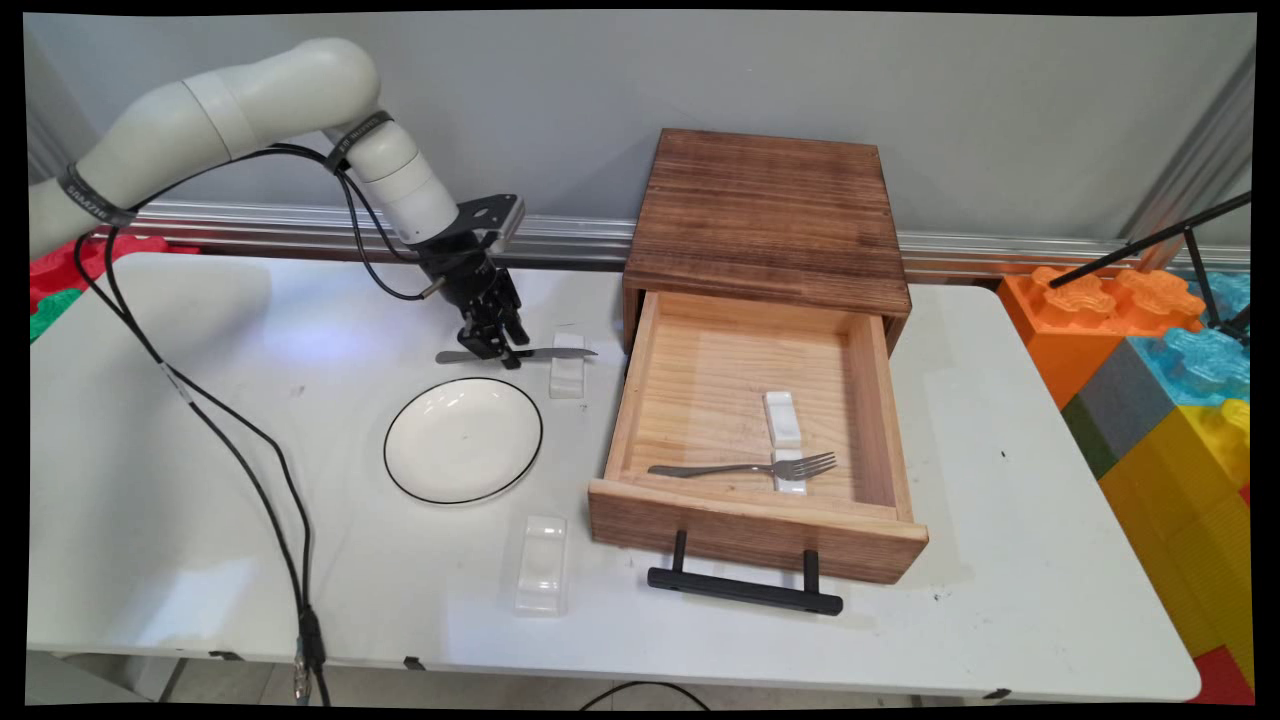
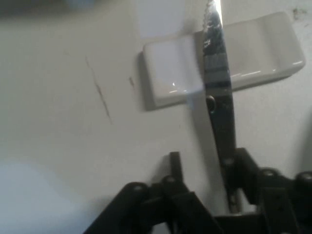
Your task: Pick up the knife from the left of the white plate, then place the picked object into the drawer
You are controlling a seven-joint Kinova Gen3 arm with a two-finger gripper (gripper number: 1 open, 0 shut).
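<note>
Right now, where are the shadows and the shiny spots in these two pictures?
Main view: the open wooden drawer throws a soft grey shadow onto the white table on its right. Hand view: the knife flashes bright white near its tip and leaves a dim shadow just to its left, and the white rest under it has a small glint.

The gripper [image 1: 497, 345] sits low at the knife [image 1: 520, 353], whose blade lies across a white rest [image 1: 567, 366]; just near of it the plate [image 1: 463, 440] takes up the table [image 1: 200, 480]; to the right the open drawer [image 1: 750, 520] and its box [image 1: 768, 215] wall off passage; a second rest [image 1: 541, 563] lies near the front edge; bare table spreads left; black cables [image 1: 240, 450] trail across that side.
</note>
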